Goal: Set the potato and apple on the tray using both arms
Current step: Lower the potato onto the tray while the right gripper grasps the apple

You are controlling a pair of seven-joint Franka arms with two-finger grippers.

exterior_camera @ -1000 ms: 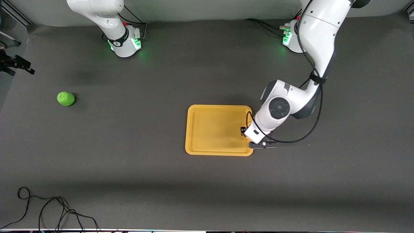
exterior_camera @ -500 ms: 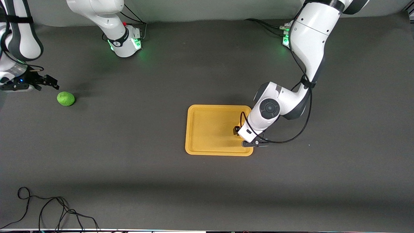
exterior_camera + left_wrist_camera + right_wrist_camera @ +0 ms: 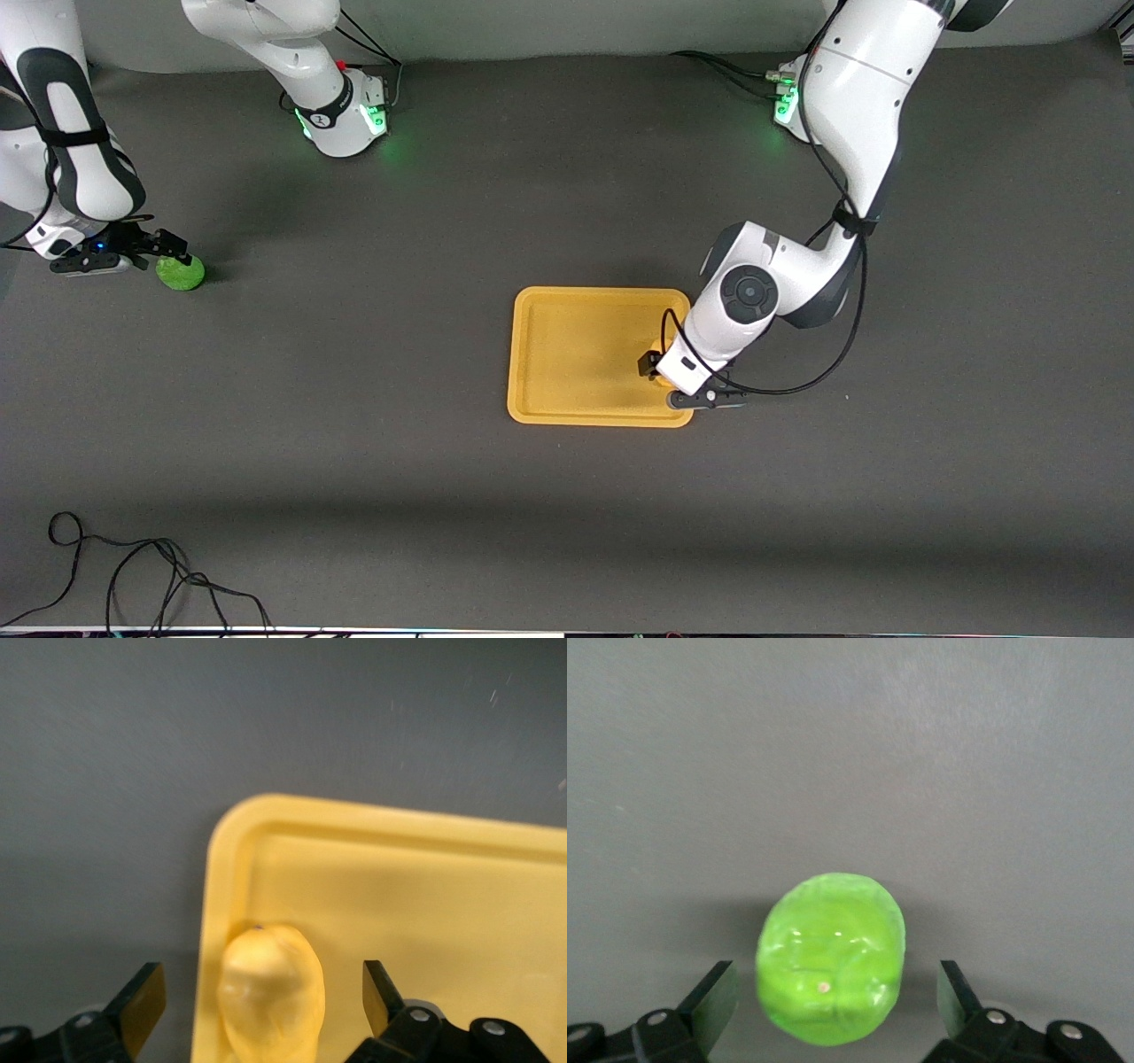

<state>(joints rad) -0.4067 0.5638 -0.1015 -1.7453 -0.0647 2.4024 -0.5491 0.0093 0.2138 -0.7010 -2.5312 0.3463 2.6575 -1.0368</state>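
left tool [image 3: 257,1001] spread around potato [image 3: 271,992] on tray [image 3: 425,895] | right tool [image 3: 833,1005] spread around apple [image 3: 831,957]

A dark grey matte table [image 3: 443,496] is seen, covered edge to edge by one plain surface. A yellow-orange tray [image 3: 576,354] is laid flat on it near the middle, somewhat toward the left arm's end. A green apple [image 3: 181,273] is found directly on the table well apart from the tray, toward the right arm's end and farther from the front camera than the tray. A loose black cable [image 3: 133,576] is coiled on the surface at the corner nearest the front camera, at the right arm's end. The two arm bases [image 3: 350,115] are mounted along the edge farthest from the front camera, each lit by a green glow
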